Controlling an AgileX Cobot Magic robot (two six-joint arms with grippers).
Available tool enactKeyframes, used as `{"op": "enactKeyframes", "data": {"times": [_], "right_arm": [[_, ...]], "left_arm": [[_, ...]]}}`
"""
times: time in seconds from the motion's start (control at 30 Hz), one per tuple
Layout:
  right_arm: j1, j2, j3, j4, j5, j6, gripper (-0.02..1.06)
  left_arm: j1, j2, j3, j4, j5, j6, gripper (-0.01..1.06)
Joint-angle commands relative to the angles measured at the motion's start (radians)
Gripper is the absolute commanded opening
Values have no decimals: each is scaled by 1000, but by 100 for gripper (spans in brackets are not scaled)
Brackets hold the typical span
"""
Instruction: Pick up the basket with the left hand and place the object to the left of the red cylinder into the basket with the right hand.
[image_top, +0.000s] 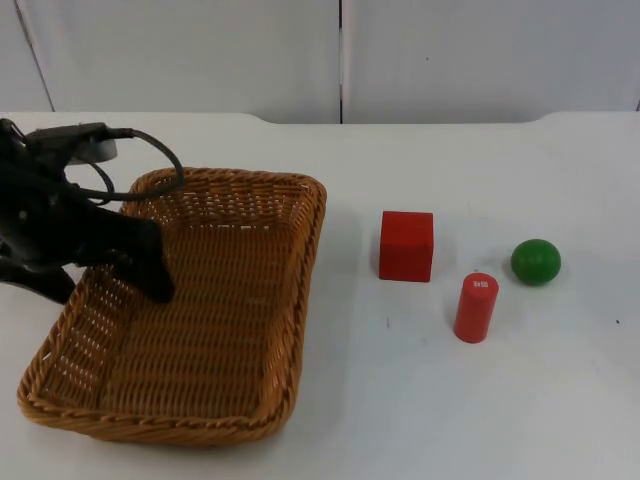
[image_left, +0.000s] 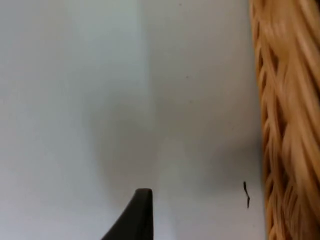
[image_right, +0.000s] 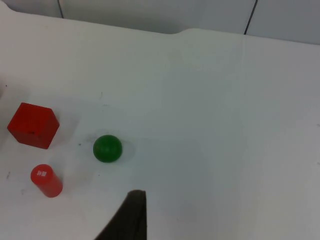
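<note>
Left hand (image_top: 150, 275) at basket (image_top: 230, 330) left rim, mid-left of frame; grip can't tell. Red block (image_top: 406, 245) centre-right on worktop (image_top: 400, 400), upper left of red cylinder (image_top: 476, 307). Green ball (image_top: 536, 261) right.

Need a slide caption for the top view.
Left gripper reaches over the wicker basket's left rim; red cube, red cylinder and green ball wait beside it.
</note>
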Motion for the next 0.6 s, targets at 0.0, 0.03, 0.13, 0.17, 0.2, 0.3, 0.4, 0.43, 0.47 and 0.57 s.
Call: {"op": "enactKeyframes", "data": {"times": [0.0, 0.03, 0.13, 0.17, 0.2, 0.3, 0.4, 0.43, 0.47, 0.57], "right_arm": [[-7, -2, -9, 6, -5, -9, 105], [-7, -2, -9, 6, -5, -9, 105], [-7, -2, -9, 6, -4, -9, 105], [-7, -2, -9, 6, -4, -9, 105], [-7, -2, -9, 6, -4, -9, 105], [-7, -2, -9, 6, -4, -9, 105], [-7, -2, -9, 6, -4, -9, 105], [-7, -2, -9, 6, -4, -9, 105], [-7, -2, -9, 6, -4, -9, 105], [-7, -2, -9, 6, -4, -9, 105]], "left_arm": [[-10, 1, -5, 5, -20, 4, 105], [-9, 1, -5, 5, -24, 0, 105], [-9, 1, -5, 8, -25, 0, 104], [-9, 1, -5, 10, -25, 0, 103], [-9, 2, -5, 10, -25, 0, 101], [-11, 5, -5, 8, -31, 0, 86], [-11, 13, -5, 8, -31, 0, 78], [-11, 17, -5, 8, -29, 0, 75], [-11, 21, -5, 5, -27, 0, 72], [-11, 26, -5, 1, -27, -4, 60]]}}
